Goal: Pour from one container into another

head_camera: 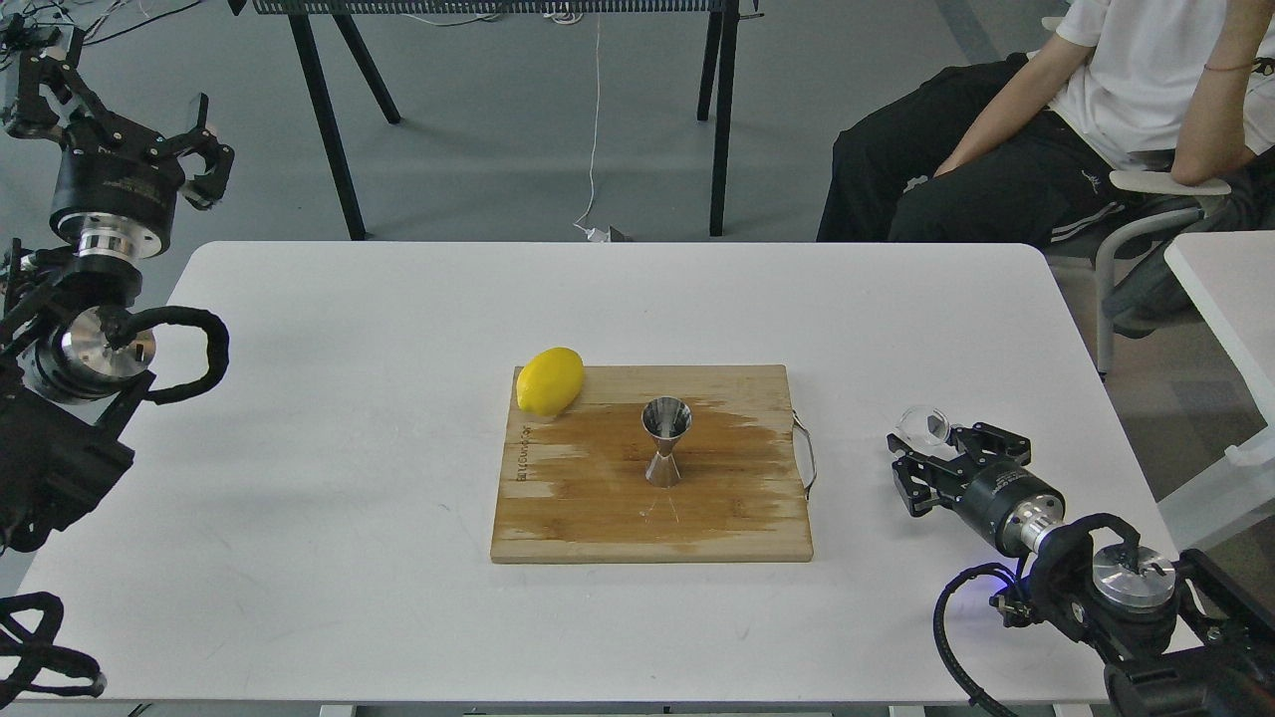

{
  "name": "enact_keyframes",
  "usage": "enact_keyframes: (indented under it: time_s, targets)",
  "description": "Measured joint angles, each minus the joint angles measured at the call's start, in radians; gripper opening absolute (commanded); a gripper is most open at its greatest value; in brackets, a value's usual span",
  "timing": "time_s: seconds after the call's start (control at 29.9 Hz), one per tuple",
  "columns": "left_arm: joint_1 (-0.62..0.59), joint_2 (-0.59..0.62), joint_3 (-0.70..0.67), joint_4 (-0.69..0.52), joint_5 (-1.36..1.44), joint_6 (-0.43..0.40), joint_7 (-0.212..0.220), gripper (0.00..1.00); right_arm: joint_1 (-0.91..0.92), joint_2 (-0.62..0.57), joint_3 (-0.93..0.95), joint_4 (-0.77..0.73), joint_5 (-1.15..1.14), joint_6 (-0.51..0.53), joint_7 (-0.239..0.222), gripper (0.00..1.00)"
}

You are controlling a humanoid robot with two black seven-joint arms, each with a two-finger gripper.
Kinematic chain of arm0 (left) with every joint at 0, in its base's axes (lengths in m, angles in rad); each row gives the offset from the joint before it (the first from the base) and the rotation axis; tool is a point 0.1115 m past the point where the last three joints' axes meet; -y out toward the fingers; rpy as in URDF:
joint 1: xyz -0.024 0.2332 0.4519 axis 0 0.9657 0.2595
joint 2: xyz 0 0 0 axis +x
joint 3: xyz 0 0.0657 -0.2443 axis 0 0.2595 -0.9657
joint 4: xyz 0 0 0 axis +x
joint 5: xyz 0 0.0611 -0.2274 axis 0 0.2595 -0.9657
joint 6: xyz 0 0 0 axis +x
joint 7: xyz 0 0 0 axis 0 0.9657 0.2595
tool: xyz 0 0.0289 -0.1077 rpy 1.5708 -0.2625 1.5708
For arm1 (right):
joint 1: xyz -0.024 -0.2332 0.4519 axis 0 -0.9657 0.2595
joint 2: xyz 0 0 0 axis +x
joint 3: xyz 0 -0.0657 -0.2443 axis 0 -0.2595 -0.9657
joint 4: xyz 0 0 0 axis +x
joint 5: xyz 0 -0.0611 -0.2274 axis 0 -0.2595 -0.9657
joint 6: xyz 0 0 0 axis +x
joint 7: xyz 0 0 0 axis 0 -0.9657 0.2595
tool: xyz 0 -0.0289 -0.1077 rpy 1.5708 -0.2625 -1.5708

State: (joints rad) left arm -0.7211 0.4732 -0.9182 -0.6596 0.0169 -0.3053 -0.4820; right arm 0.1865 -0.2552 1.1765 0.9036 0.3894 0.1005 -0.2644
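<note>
The steel jigger [666, 440] stands upright on the wooden cutting board [737, 518] at the table's middle. The clear cup [921, 422] sits low over the white table near the right edge, well right of the board. My right gripper [930, 442] lies almost level with the tabletop and is shut on the cup, its fingers at the cup's sides. Whether the cup's base touches the table I cannot tell. My left gripper [120, 100] hangs open and empty, raised beyond the table's far left corner.
A yellow lemon [550, 380] rests on the board's far left corner. The board has a metal handle [807, 456] on its right side. A seated person [1046, 119] is beyond the far right corner. Another table's edge [1220, 289] stands at the right.
</note>
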Motion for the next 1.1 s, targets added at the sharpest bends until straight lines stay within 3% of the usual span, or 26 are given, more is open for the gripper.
enact_keyframes:
  time_s: [0.43,0.53,0.64,0.67,0.9,1.1]
  targets:
    - [-0.001,0.002,-0.001,0.000,0.000,-0.001,0.000,1.00,-0.016,0.001,0.000,0.000,-0.001,-0.001,0.009,0.65]
    - [-0.001,0.001,0.000,0.000,0.000,-0.002,0.000,1.00,-0.017,0.001,0.000,0.000,-0.001,-0.001,0.022,0.67]
    - [-0.002,0.001,0.000,0.000,0.000,-0.002,0.000,1.00,-0.017,0.001,0.001,0.000,-0.001,-0.001,0.029,0.90]
    - [-0.002,0.001,0.000,0.000,0.000,-0.002,0.000,1.00,-0.017,0.001,0.002,0.002,-0.001,-0.001,0.029,0.93]
    - [-0.003,0.003,0.000,0.000,0.000,-0.004,0.001,1.00,-0.018,-0.017,0.057,0.029,0.000,0.034,0.022,0.99]
    - [-0.003,0.007,0.001,0.000,0.000,-0.005,0.002,1.00,-0.007,-0.081,0.052,0.082,-0.015,0.212,0.018,0.99]
